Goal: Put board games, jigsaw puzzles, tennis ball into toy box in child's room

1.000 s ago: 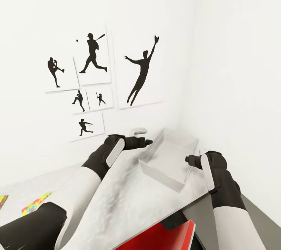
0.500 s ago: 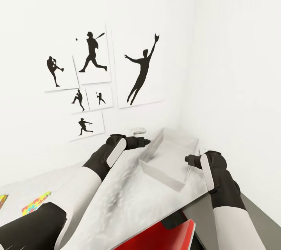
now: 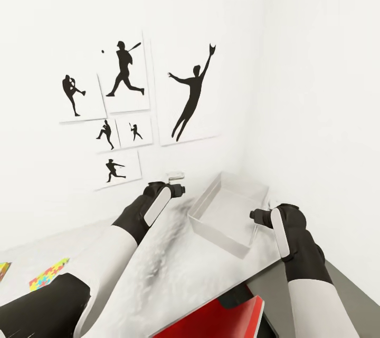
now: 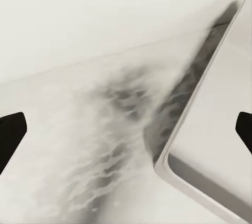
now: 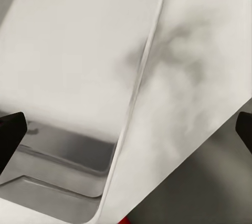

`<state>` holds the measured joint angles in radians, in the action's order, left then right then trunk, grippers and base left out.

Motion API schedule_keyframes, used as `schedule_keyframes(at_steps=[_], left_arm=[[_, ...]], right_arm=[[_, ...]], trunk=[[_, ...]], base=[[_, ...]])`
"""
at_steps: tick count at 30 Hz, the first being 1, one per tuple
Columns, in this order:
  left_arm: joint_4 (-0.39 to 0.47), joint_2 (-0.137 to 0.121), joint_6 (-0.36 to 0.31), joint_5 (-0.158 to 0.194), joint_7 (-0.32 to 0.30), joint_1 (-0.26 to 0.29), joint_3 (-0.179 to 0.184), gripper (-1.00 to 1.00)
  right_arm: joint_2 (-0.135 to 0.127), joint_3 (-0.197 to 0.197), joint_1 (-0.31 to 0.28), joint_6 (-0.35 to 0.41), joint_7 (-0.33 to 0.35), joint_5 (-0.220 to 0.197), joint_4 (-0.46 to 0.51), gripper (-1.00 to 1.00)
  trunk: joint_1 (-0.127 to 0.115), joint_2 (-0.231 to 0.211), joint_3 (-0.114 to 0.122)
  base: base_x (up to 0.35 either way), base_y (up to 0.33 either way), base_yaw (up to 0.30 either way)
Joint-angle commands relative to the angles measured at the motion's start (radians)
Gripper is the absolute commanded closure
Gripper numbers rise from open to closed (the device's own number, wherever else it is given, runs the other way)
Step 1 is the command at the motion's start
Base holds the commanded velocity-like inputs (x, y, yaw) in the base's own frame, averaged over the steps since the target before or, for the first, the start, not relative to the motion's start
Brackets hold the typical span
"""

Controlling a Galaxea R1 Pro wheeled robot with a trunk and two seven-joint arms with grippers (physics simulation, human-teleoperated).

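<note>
We see toy box (image 3: 228, 211) on desk (image 3: 174, 264), looks empty. Both end effectors, left (image 3: 177, 189) & right (image 3: 257, 216), fingers apart, nothing held. Puzzle (image 3: 48, 275) at near left of desk. We judge task barely begun.

- I see a white toy box (image 3: 228, 210), plain inside and out.
- The surface (image 3: 174, 269) is white marble with grey mottling.
- Far wall posters (image 3: 126, 111): black baseball silhouettes on white.
- Near left, a multicoloured jigsaw puzzle (image 3: 48, 274) in yellow, green, blue and red.
- A red chair stands near me.
- My arms are white with black wrists; each end effector is black.
</note>
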<state>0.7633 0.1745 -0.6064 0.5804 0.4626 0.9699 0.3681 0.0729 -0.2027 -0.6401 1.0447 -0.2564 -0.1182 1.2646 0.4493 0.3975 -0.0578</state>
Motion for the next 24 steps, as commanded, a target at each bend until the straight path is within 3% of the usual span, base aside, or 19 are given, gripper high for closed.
schedule_keyframes(at_steps=[1, 18, 21, 23, 24], left_arm=[[0.001, 0.0, -0.002, 0.01, 0.01, 0.001, 0.002, -1.0], [0.008, 0.0, -0.004, 0.02, 0.013, 0.001, 0.036, -1.0], [0.008, 0.0, 0.001, 0.076, 0.013, 0.001, 0.059, -1.0], [0.008, 0.0, 0.014, 0.179, 0.013, 0.001, 0.094, -1.0], [0.008, 0.0, 0.019, 0.206, 0.013, 0.001, 0.104, -1.0]], right_arm=[[0.001, -0.001, -0.001, 0.003, -0.009, -0.011, 0.001, -1.0], [0.001, -0.003, -0.001, 0.003, -0.009, -0.011, 0.0, -1.0], [0.001, -0.003, -0.001, 0.003, -0.009, -0.011, 0.0, -1.0], [0.001, -0.003, -0.001, 0.003, -0.009, -0.011, 0.0, -1.0], [0.001, -0.003, -0.001, 0.003, -0.009, -0.011, 0.0, -1.0]], trunk=[[0.001, 0.002, -0.003], [0.001, 0.002, -0.024], [0.001, 0.002, -0.029], [0.001, 0.002, -0.032], [0.001, 0.002, -0.034]], base=[[0.0, 0.0, 0.0], [0.0, 0.0, 0.0], [0.0, 0.0, 0.0], [0.0, 0.0, 0.0], [0.0, 0.0, 0.0]])
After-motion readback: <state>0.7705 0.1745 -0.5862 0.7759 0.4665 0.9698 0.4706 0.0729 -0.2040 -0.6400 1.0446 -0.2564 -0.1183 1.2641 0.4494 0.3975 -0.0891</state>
